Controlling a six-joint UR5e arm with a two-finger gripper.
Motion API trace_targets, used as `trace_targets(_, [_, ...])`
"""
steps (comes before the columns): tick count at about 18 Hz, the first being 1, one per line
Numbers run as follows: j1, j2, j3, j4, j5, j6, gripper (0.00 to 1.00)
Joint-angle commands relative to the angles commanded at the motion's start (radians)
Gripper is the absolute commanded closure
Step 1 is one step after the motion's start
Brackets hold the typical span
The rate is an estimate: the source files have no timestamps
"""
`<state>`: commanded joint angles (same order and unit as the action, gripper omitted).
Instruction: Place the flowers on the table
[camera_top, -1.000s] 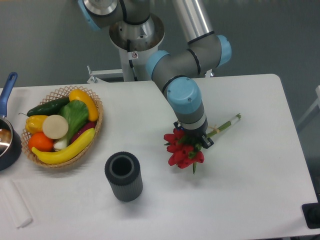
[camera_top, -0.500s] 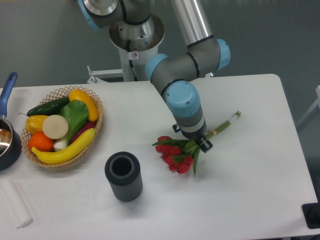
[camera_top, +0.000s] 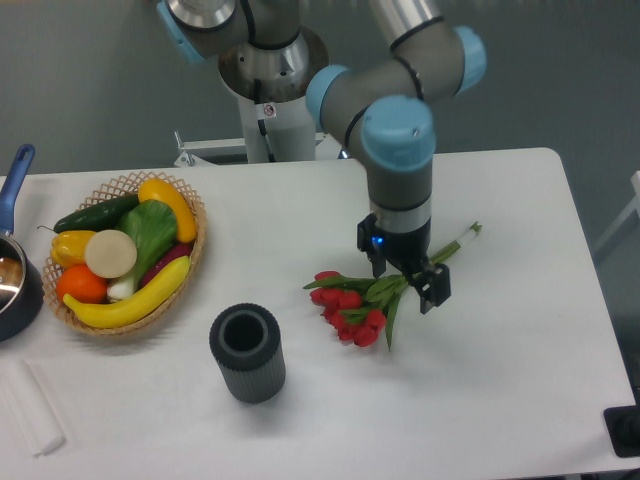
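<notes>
The flowers (camera_top: 352, 306), a bunch of red tulips with green leaves and pale stems, lie flat on the white table (camera_top: 500, 380), heads to the lower left, stems running up right to about the table's middle right. My gripper (camera_top: 408, 278) hangs well above the leafy middle of the bunch. Its two dark fingers stand apart, one on each side of the stems, and hold nothing.
A dark grey ribbed cylinder vase (camera_top: 247, 352) stands upright left of the flowers. A wicker basket (camera_top: 195, 250) of fruit and vegetables sits at the left. A blue pan (camera_top: 15, 285) is at the far left edge, a small white block (camera_top: 30, 408) at the front left.
The flowers went from held in the gripper to lying loose on the table. The gripper opened, let them go and rose to the right.
</notes>
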<state>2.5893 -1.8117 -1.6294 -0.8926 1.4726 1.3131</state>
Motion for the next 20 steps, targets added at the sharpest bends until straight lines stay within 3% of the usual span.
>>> trace_targets(3, [0.021, 0.005, 0.087, -0.102, -0.017, 0.006, 0.0])
trace_targets(6, [0.052, 0.005, 0.167, -0.26, -0.048, 0.032, 0.0])
trace_targets(8, [0.081, 0.008, 0.209, -0.362, -0.051, 0.107, 0.0])
trace_targets(10, [0.123, 0.031, 0.21, -0.425, -0.052, 0.237, 0.0])
trace_targets(13, [0.207, 0.057, 0.194, -0.495, -0.087, 0.459, 0.0])
trace_targets(16, [0.259, 0.072, 0.186, -0.528, -0.091, 0.65, 0.0])
trace_targets(20, [0.279, 0.084, 0.171, -0.532, -0.092, 0.707, 0.0])
